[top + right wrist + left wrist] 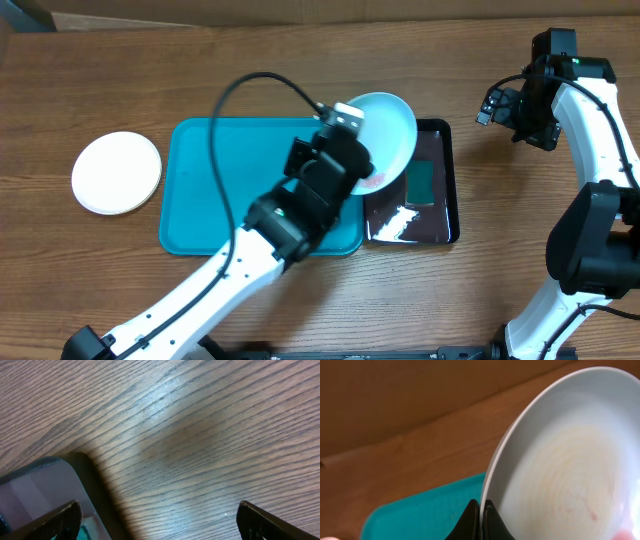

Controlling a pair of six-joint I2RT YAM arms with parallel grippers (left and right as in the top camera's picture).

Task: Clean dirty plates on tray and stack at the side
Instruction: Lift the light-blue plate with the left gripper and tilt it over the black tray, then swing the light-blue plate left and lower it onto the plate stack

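My left gripper (358, 165) (481, 510) is shut on the rim of a light-blue-rimmed plate (390, 130) (570, 460). It holds the plate tilted above the right edge of the turquoise tray (220, 190) (420, 515) and the black tray. The plate's pale centre shows faint reddish stains (377, 181). A white plate (117, 172) lies flat on the table, left of the turquoise tray. My right gripper (497, 105) (159, 507) hangs open over bare wood, to the right of the black tray, with nothing between its fingers.
A glossy black tray (440, 200) (45, 485) with a green sponge (421, 182) sits against the turquoise tray's right side. Brown cardboard (395, 395) runs along the table's far edge.
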